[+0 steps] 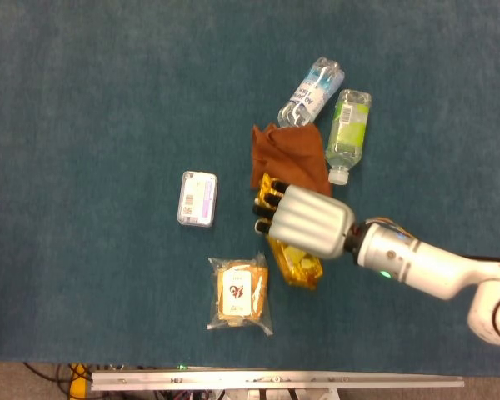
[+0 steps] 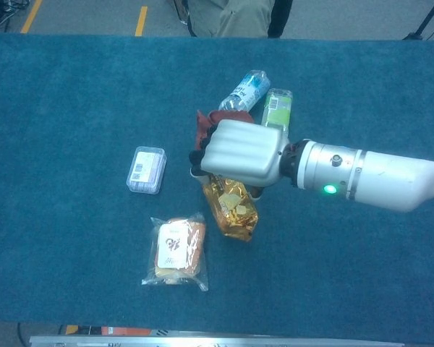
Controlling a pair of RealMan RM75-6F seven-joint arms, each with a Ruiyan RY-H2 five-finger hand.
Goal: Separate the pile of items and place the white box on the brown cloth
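Sorting stage, pile partly spread on the blue carpeted worktop (image 1: 83, 100). The right robot hand (image 1: 304, 220) hovers knuckles-up over the crinkled gold foil packet (image 1: 296, 265), fingers curled downward; whether it grips anything cannot be told. The left robot hand just shows at the left edge of the head view. The small white rectangular box with a printed label (image 1: 197, 198) lies apart at 9 o'clock of the hand, not yet moved. The crumpled brown cloth (image 1: 289, 157) sits at 12 o'clock, touching two clear plastic bottles (image 1: 329, 108). Next, judged: move the foil packet toward 6 o'clock, away from the cloth, and let it go
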